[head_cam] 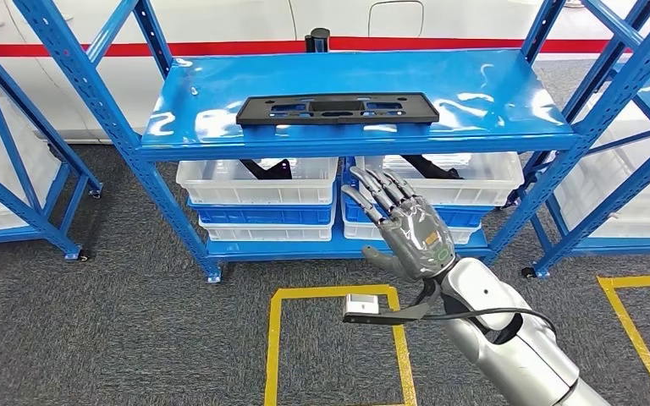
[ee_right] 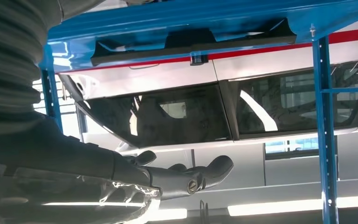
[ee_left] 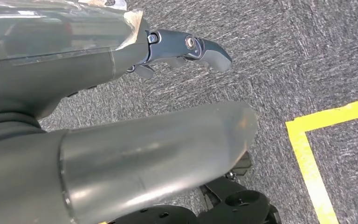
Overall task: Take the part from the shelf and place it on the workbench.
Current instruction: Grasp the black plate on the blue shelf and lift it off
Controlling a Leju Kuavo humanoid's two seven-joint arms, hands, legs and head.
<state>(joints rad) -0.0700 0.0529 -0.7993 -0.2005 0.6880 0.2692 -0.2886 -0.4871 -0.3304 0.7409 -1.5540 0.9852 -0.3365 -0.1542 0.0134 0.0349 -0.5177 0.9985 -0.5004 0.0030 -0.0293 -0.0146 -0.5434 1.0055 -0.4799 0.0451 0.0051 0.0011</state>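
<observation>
The right hand (head_cam: 412,227) is raised in front of the blue shelf (head_cam: 178,127), its fingers (head_cam: 371,182) spread and holding nothing. White bins (head_cam: 258,182) sit just beyond the fingers, on the lower levels. The black part (head_cam: 337,109) lies flat on the shelf's top level, above and beyond the fingers, untouched. The left hand (ee_left: 182,49) hangs over grey carpet, fingers slightly curled around nothing.

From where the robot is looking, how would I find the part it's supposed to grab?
Look at the blue shelf straight ahead, with white bins stacked underneath. On its shiny top level lies the part, all alone. It is a long, flat, black plastic frame with cut-out holes, lying out on the open shelf above the right hand, unlike the black pieces tucked inside the bins.
</observation>
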